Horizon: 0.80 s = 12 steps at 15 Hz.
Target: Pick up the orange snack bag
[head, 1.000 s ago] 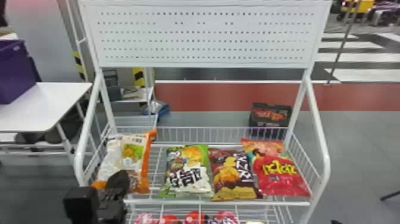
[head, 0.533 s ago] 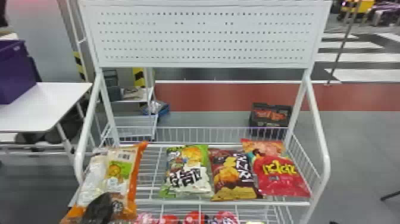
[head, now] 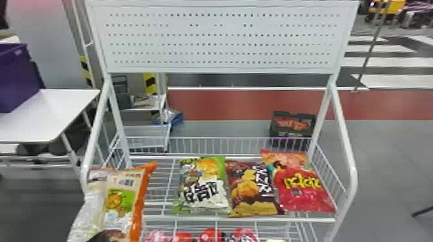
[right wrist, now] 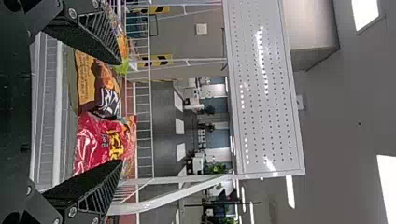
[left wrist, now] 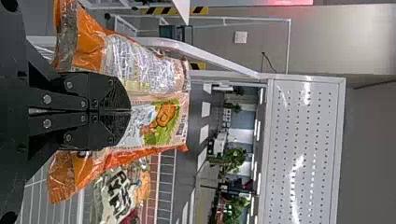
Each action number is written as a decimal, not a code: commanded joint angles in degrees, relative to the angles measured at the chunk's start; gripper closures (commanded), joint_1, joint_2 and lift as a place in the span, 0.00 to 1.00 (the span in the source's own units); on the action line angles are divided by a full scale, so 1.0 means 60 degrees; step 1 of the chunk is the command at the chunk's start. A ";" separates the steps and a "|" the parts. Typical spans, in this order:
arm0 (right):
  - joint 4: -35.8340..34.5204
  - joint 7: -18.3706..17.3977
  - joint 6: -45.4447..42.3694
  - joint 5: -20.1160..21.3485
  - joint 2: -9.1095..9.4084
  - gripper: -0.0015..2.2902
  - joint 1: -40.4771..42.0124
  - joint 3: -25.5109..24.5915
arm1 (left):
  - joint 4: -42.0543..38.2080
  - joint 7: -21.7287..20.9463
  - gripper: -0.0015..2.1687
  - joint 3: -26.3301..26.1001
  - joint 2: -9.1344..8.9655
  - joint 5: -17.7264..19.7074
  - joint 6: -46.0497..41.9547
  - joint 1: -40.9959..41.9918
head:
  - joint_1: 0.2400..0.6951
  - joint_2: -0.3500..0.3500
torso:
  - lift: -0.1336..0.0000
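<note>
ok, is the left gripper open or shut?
Shut: in the left wrist view the left gripper has its two fingers together, closed on the orange snack bag.

a shop-like setup: snack bags point(head: 203, 190) lie on a wire rack point(head: 241, 219) below a pegboard point(head: 222, 39), hazard tape point(head: 149, 83) behind.

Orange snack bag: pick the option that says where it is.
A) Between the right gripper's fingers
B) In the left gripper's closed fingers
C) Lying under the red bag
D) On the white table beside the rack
B: the left gripper has its fingers closed on the orange snack bag, while the right gripper is open with nothing between its fingers.
</note>
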 commanded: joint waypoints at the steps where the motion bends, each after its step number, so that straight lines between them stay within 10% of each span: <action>1: 0.0028 0.0000 0.0026 -0.0017 -0.0030 0.06 -0.0028 0.0000 | -0.0135 -0.0004 0.64 -0.0001 0.0015 -0.0172 -0.0511 0.0529 | 0.57 0.50 | 1.00; 12: 0.0145 -0.0015 0.0407 -0.0193 -0.0045 0.06 -0.0306 -0.0073 | -0.0267 0.0172 0.64 0.0321 0.0029 -0.0684 -0.1566 0.1335 | 0.57 0.50 | 1.00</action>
